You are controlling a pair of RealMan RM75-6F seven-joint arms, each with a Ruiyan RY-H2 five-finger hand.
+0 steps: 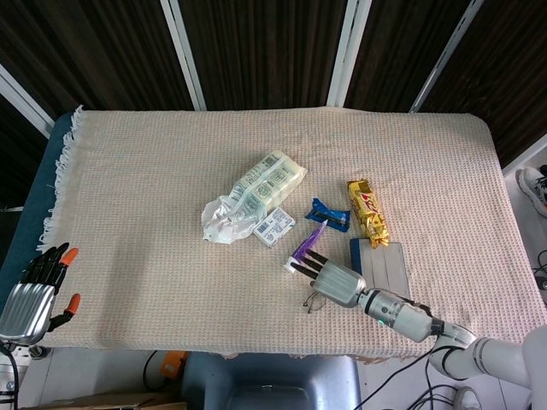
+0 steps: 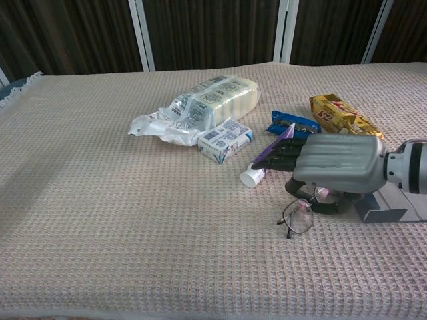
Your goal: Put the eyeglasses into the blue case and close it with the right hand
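Note:
The eyeglasses [image 1: 314, 299] [image 2: 297, 217] lie tilted at the near edge of the beige tablecloth, one lens sticking out left of my right hand [image 1: 335, 282] [image 2: 337, 163]. That hand lies flat over the other lens. Its thumb curls underneath and pinches the frame. The open blue case [image 1: 357, 249] [image 2: 373, 215], with a grey inside, sits just right of the hand and is partly hidden by it in the chest view. My left hand [image 1: 34, 286] hangs off the table at the lower left, fingers apart and holding nothing.
A purple tube [image 1: 305, 248] [image 2: 267, 163] lies touching the right hand's fingertips. Behind it are a blue wrapper [image 1: 329, 213] [image 2: 292, 125], a yellow snack bar [image 1: 367, 213] [image 2: 340, 113], a small white-blue box [image 1: 273, 228] [image 2: 225, 140] and a crumpled plastic pack [image 1: 256, 195] [image 2: 200, 107].

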